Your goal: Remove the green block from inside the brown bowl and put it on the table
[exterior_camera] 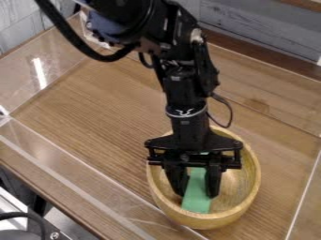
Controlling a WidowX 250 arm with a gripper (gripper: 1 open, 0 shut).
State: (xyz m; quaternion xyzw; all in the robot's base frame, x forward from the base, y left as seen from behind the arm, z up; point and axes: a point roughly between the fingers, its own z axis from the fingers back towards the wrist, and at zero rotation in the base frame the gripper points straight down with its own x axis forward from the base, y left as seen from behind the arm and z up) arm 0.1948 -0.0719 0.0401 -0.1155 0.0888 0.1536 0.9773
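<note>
Green block: down inside the brown bowl, low in the round part, with the top end between the fingers of the black gripper. Spread, with one finger on each side of the block. Too dark there to tell if touching it. Above, a big black arm, reaching down. Under the bowl, the brown table. Along the near side, a clear wall.

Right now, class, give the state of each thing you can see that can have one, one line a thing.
Block: inside the bowl, not yet on the table.
Bowl: upright, holding the block.
Hand: lowered into the bowl, at the block; grip unclear.
Table: bearing the bowl.
</note>
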